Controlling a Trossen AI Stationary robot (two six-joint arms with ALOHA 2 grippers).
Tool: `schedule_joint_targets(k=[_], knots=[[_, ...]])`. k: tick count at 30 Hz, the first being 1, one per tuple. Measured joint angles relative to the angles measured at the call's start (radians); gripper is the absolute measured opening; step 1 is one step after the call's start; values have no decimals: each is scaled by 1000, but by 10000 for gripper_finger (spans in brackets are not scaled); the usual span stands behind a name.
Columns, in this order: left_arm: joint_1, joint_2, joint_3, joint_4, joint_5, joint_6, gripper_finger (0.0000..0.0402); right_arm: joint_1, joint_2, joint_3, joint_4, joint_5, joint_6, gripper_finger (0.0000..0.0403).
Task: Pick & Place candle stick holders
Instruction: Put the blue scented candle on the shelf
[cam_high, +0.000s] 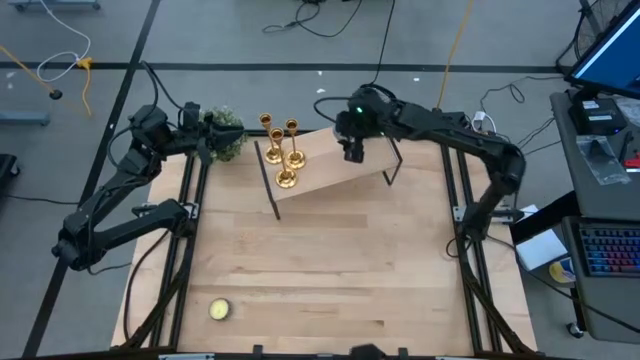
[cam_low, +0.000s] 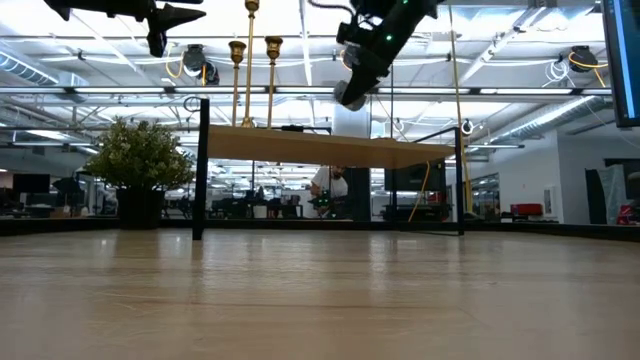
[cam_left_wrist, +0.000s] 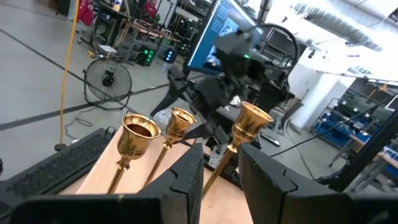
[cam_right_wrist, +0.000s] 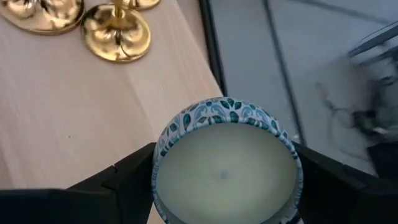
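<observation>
Notably, a patterned candle tin (cam_right_wrist: 227, 165) was clamped by the right gripper (cam_right_wrist: 227, 186) above the raised shelf (cam_high: 330, 165), where careless lowering could topple the nearby candle stick holders (cam_high: 283, 150); the left gripper (cam_left_wrist: 217, 180) fingers stood slightly parted, holding nothing.

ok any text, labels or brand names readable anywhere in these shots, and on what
No readable text in any view.
Candle tin in the right gripper: leaf pattern only, no words.
Monitor behind the gold candle stick holders: blue screen, content too blurred to read.

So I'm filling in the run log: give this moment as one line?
left pincer: at shelf's left end | right pincer: holds patterned candle tin above shelf | three gold candlestick holders: upright on shelf
</observation>
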Motion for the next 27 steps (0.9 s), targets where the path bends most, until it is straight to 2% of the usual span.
schedule_joint_targets(k=[5,8,11,27], knots=[[0,0,0,0,0,23,102,-42,139,169,-141,-24,0,291],[0,0,0,0,0,24,102,-69,197,226,-164,-87,30,291],[0,0,0,0,0,24,102,-92,220,236,-172,-117,42,291],[0,0,0,0,0,23,102,-117,281,236,-202,-115,53,292]])
